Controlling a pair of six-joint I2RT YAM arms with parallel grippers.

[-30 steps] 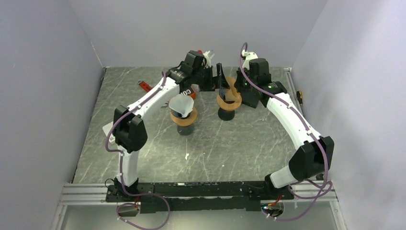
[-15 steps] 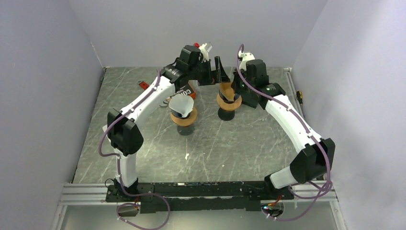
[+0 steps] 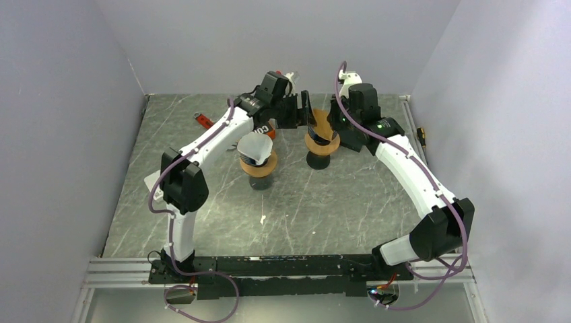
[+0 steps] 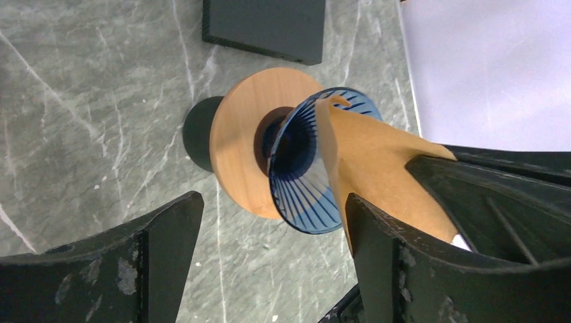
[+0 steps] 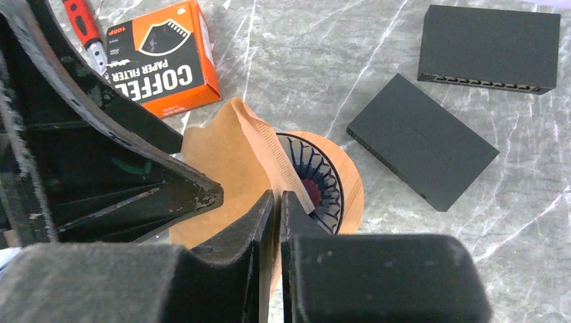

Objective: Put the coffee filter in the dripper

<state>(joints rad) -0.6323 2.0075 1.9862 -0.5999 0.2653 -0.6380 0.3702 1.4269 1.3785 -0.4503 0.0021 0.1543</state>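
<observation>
Filter [image 5: 229, 155] stays pinched in right hand [image 5: 277, 198] at dripper [image 5: 322, 176] rim; left hand [image 4: 273, 202], wide open, has dropped closer.

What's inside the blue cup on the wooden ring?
A brown paper filter leans partly into the cup. Blue ribs show; the wall behind the paper is hidden.

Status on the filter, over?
Right gripper shut on coffee filter. Left gripper open, alongside. Filter edge at dripper rim, not seated. Nothing else in dripper.

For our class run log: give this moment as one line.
right pincer: shut on coffee filter | left pincer: open | dripper: filter at rim, not seated
</observation>
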